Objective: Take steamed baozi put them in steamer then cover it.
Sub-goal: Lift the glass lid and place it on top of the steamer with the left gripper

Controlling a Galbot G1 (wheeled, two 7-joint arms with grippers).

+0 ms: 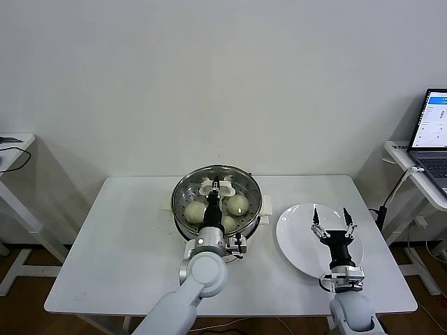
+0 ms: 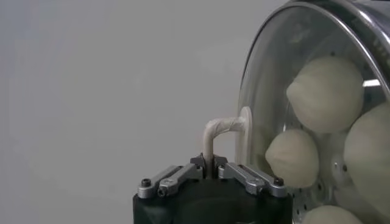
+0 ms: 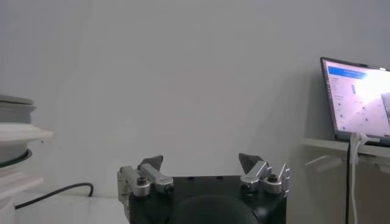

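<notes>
The steel steamer [image 1: 180,199] stands at the table's back middle with the clear glass cover [image 1: 241,183] lying on it. Through the glass I see the cream-white baozi [image 1: 196,211], [image 1: 237,204], [image 1: 228,222]. My left gripper [image 1: 216,188] is shut on the cover's cream-white handle [image 1: 225,185]. In the left wrist view the handle [image 2: 220,128] rises from between the closed jaws of the left gripper [image 2: 209,165], and the baozi [image 2: 325,94] show behind the cover [image 2: 259,91]. My right gripper [image 1: 332,222] is open and empty over the white plate [image 1: 293,234]; it also shows in the right wrist view [image 3: 200,162].
The flat white plate lies bare at the table's right front. A laptop [image 1: 433,132] sits on a side table at the right; it also shows in the right wrist view [image 3: 356,100]. A desk with a cable [image 1: 14,155] stands at the left.
</notes>
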